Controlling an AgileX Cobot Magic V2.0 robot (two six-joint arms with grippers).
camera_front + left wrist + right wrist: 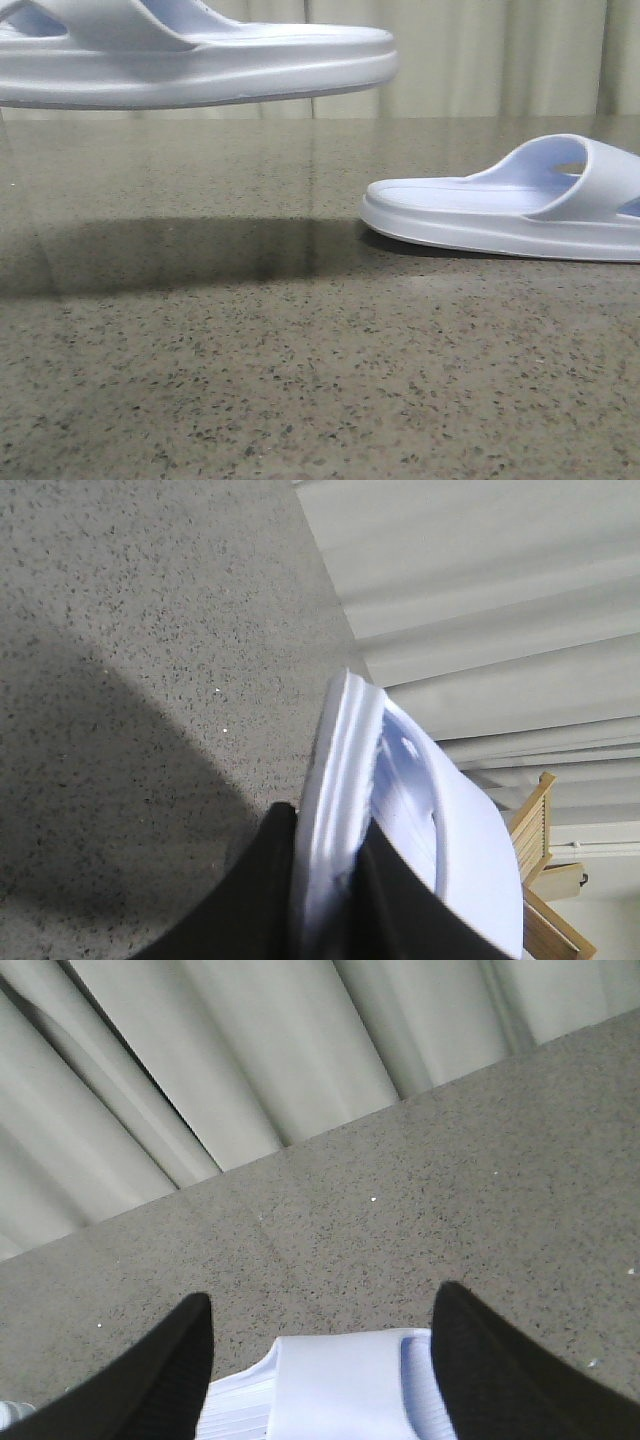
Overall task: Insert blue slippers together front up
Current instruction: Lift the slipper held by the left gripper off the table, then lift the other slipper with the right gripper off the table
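Up at ten o'clock in the front view, one slipper [190, 55] hangs clear of the speckled grey-brown stone table [300, 390], sole level, casting a broad dark shadow [170, 255] on the polished top beneath it. The left wrist view shows why: the left gripper [325, 880] has its two black fingers [260, 900] pinched on the slipper's [400, 810] thick sole edge, one on each side. Beyond it run pale pleated curtains [500, 600], and a wooden chair back [545, 880], or something like it, shows at the edge.

Over at three o'clock the second slipper [520, 205] rests flat on the table, rounded end pointing toward the centre, strap arching up at the frame's edge. From the right wrist, the right gripper [320, 1370] sits wide apart, its fingers [165, 1380] on either side of that slipper's [340, 1385] strap and not visibly touching it. The same cream curtains [250, 1060] hang behind the table's far edge.
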